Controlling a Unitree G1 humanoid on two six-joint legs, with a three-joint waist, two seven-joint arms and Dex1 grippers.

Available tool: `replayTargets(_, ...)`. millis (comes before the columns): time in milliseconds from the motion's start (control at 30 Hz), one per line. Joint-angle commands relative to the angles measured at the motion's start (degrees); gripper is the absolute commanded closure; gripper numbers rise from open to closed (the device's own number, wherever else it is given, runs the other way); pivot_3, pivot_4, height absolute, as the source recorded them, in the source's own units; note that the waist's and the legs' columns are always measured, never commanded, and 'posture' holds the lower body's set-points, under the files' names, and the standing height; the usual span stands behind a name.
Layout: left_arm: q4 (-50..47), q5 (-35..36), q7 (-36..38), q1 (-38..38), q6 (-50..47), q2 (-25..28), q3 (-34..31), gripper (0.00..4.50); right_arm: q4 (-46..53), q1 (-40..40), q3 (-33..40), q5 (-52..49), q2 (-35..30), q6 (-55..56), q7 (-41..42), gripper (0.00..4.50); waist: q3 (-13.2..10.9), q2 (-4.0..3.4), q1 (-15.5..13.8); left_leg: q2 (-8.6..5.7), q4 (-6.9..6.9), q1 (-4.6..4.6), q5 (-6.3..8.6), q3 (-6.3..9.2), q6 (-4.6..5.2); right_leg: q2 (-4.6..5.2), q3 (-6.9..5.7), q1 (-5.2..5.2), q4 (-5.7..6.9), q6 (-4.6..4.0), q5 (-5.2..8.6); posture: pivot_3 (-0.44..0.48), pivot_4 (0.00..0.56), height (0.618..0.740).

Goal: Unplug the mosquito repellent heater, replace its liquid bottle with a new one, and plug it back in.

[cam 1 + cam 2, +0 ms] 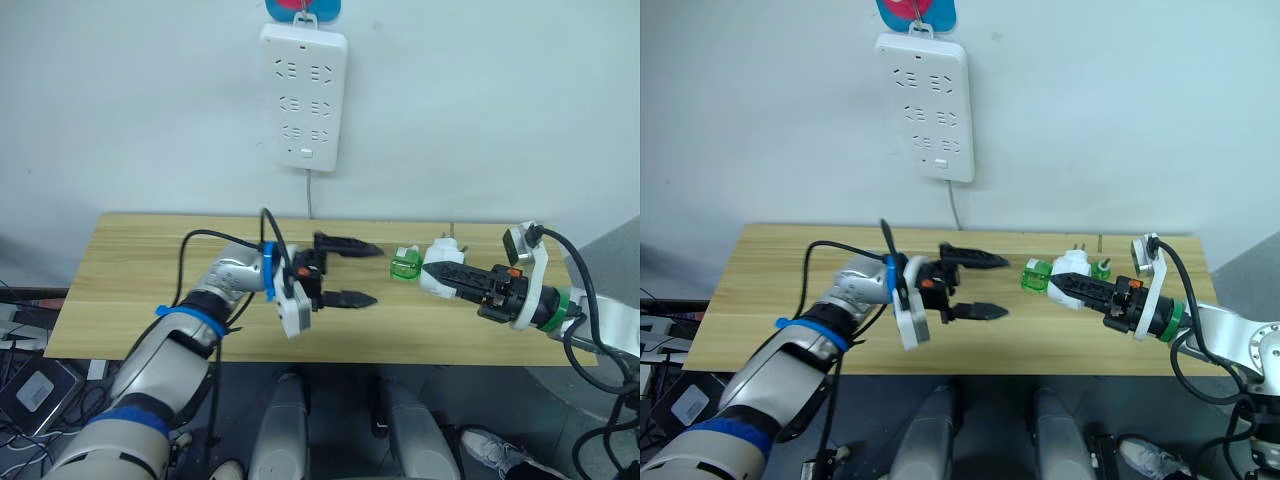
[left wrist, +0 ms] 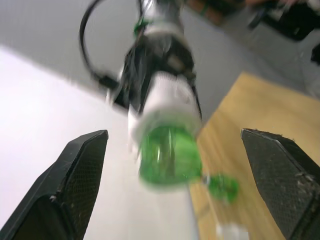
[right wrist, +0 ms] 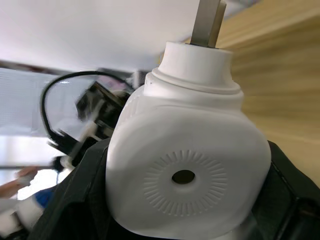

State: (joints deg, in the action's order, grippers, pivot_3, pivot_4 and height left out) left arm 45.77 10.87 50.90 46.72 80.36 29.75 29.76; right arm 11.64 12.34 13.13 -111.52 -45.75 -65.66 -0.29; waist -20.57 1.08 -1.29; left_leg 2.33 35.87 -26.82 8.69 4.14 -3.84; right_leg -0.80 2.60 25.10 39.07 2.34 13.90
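Right gripper (image 1: pixel 447 281): my two black fingers are clamped on the mosquito repellent heater (image 1: pixel 437 267), one on each side of its white body.
Heater: it sits in my right grip above the wooden table (image 1: pixel 150 260), toward my right end of it, unplugged, metal prongs (image 3: pixel 207 20) pointing away from the face with the round hole.
Green bottle (image 1: pixel 405 265): seated in the heater's end that faces my left arm, its green body sticking out.
Left gripper (image 1: pixel 362 272): fingers spread wide apart, empty, aimed at the green bottle and just short of it.
Second green bottle: on the table just behind the heater.
Power strip (image 1: pixel 303 95): hanging on the wall above the table's far edge, sockets free.
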Motion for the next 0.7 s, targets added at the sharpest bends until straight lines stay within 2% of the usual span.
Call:
replayTargets(33,-13.99,13.83,4.83,-9.80,-27.56,4.28,-0.95,0.00,8.64,-2.53,0.33,2.71,-0.76,3.72,-2.79,1.36,0.11,-0.10,0.14,0.04,-0.05,0.01,0.00,0.00,0.00,0.00,-0.01,0.00,-0.01,-0.08,-0.05,0.189,0.311,0.740)
replayTargets(67,-19.25,17.25,4.18,-13.16,-38.52,5.80,-1.85,0.00,10.94,-3.73,-0.01,6.43,-0.09,4.79,-2.15,1.36,0.13,-0.12,0.11,0.22,-0.09,0.05,0.00,0.00,-0.01,0.01,-0.01,-0.01,0.00,-0.24,-0.13,0.190,0.309,0.740)
replayTargets(100,-23.16,18.94,3.08,-15.52,-45.60,6.73,-2.94,0.00,12.58,-4.81,-0.26,9.49,0.66,5.83,-1.58,1.36,0.13,-0.12,0.06,0.23,-0.10,0.07,-0.01,0.02,-0.01,0.01,-0.06,-0.01,0.02,-0.25,-0.13,0.197,0.306,0.740)
replayTargets(167,-30.46,20.74,0.98,-19.99,-55.85,8.17,-4.95,0.00,15.40,-7.39,-0.88,15.45,2.71,8.50,-0.48,1.36,0.13,-0.12,-0.21,0.21,-0.08,0.06,-0.01,0.09,-0.02,-0.08,-0.16,0.01,0.03,-0.23,-0.10,0.208,0.300,0.740)
replayTargets(267,-38.83,20.52,-0.97,-25.64,-64.80,8.96,-7.73,0.00,18.39,-10.49,-2.94,24.90,5.23,11.64,1.10,1.36,0.19,-0.15,-0.50,0.25,-0.04,0.03,-0.05,0.11,-0.06,-0.12,-0.28,-0.06,0.00,-0.07,0.05,0.214,0.291,0.740)
replayTargets(433,-42.14,13.26,2.04,-29.90,-64.16,9.13,-10.51,0.00,18.21,-11.89,-6.62,34.63,8.07,13.40,2.17,1.36,1.01,-0.19,-0.53,0.19,-0.05,0.04,-0.05,-0.18,-0.06,-0.04,-0.06,-0.03,-0.12,-0.08,0.05,0.219,0.273,0.740)
replayTargets(600,-40.04,6.63,2.10,-31.88,-60.86,8.45,-13.27,0.00,18.10,-12.22,-8.15,38.12,9.90,12.94,3.04,1.36,1.55,-0.23,-0.64,0.24,-0.13,0.06,-0.05,-0.20,-0.06,-0.07,-0.08,0.01,-0.12,-0.16,0.10,0.223,0.257,0.740)
replayTargets(700,-39.84,2.00,2.49,-30.67,-58.39,6.55,-12.21,0.00,18.21,-11.96,-10.09,40.34,9.98,11.58,4.64,1.36,1.89,-0.22,-0.79,0.22,-0.15,0.06,-0.04,-0.23,-0.06,-0.06,-0.06,0.02,-0.13,-0.16,0.10,0.227,0.251,0.740)
